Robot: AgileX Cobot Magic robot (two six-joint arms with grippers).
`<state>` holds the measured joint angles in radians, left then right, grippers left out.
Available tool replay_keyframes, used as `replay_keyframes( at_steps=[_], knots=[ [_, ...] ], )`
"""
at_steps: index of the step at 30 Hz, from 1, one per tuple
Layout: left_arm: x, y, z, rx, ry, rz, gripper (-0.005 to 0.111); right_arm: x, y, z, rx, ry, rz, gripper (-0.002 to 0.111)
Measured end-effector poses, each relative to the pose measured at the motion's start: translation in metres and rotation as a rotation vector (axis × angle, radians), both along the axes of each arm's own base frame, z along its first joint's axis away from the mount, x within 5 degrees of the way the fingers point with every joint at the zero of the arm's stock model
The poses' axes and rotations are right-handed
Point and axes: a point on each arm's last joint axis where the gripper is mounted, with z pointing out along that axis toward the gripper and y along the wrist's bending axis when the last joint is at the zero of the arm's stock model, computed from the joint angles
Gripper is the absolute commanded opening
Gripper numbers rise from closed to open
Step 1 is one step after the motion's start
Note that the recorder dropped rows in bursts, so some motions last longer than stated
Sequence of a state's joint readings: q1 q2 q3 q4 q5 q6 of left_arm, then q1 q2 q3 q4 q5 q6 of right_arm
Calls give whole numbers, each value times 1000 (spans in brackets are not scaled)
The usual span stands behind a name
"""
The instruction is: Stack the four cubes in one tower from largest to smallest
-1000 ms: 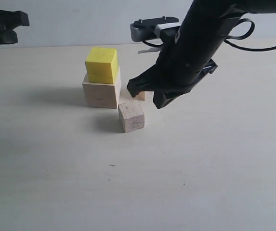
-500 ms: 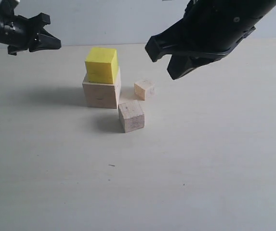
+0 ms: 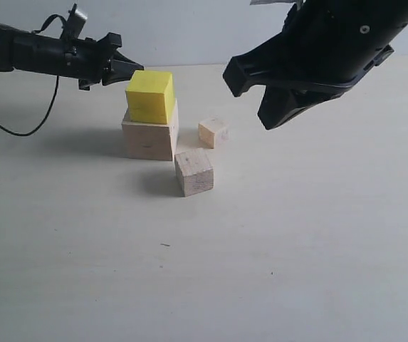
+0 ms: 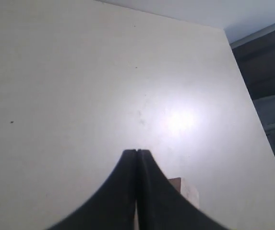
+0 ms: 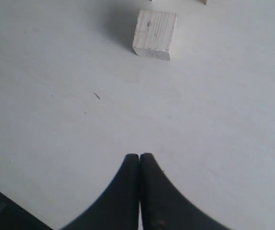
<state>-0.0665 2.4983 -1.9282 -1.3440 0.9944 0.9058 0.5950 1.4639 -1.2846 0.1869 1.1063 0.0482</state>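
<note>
Bright, even colour on the yellow cube (image 3: 149, 95) near the left gripper (image 3: 137, 68); pale wood on the large cube (image 3: 149, 140) beneath. Light wood with straight grain on the mid-size cube (image 5: 154, 33) ahead of the right gripper (image 5: 139, 156). Pinkish tan on the tiniest cube (image 3: 212, 132). Matte black on both grippers and the cable (image 3: 18, 133). Cream-white tabletop (image 3: 296, 249), few dark specks.

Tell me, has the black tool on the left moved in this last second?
Yes. The left tool has swept rightward from the view's edge toward the yellow cube; its tip now appears beside the cube's top.
</note>
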Motion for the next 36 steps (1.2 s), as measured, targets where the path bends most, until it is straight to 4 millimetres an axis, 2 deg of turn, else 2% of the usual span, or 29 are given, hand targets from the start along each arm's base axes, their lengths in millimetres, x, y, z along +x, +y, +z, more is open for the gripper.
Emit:
replay_keyframes(
  at_steps=[6,12,36],
  knots=[
    [7,-4,-14,-20,1,-28,0,-3,-2,1,-7,13,2,0],
    [5,-5,-28,-35,34,-56,0,-8,-5,13,27,-22,-24,0],
    [-8,-9,-27,-92,84,-179,0,-14,-10,24,61,-60,-39,0]
  ],
)
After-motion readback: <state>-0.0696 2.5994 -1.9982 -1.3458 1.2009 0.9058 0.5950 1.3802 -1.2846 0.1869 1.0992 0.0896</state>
